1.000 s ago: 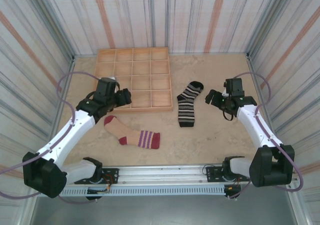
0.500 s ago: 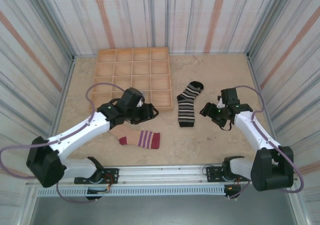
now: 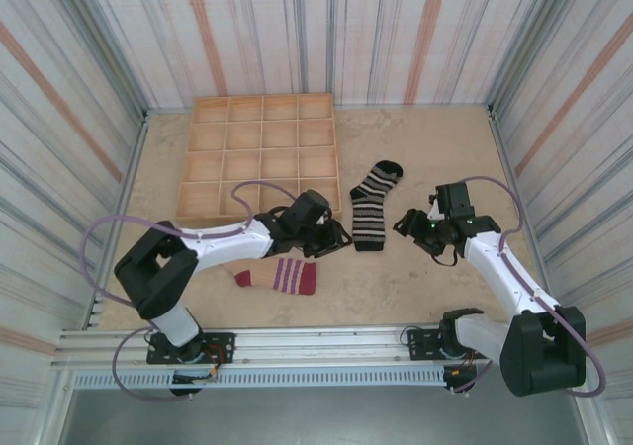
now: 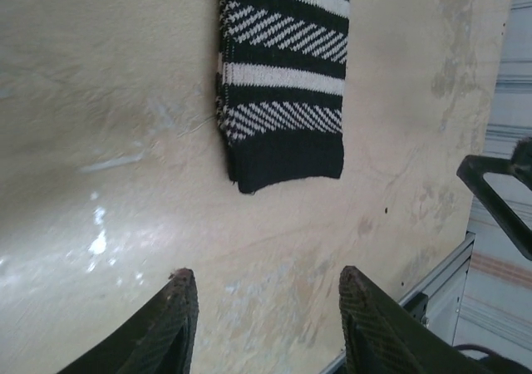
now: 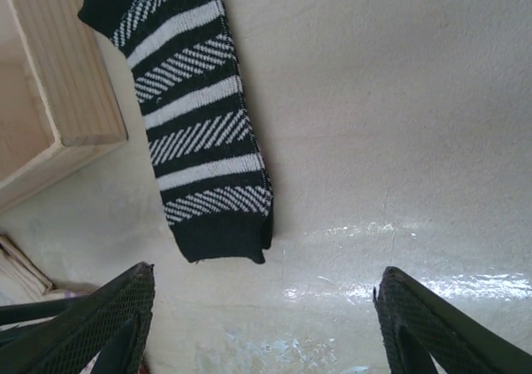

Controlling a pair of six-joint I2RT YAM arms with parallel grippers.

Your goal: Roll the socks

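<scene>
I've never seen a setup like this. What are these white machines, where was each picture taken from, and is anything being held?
These are two robot arms bolted side by side at the near edge of a table. The wide picture comes from a fixed camera above and behind them. The other two come from small cameras on each wrist, looking past that arm's own two-finger tool. The dark prongs at the bottom of those pictures are its fingers.

On the table lie a black striped sock, a beige sock with purple stripes, and a wooden tray of small compartments.

The left tool and the right tool sit on either side of the black sock's cuff end. Both are open with nothing between their fingers, so nothing is held.
</scene>
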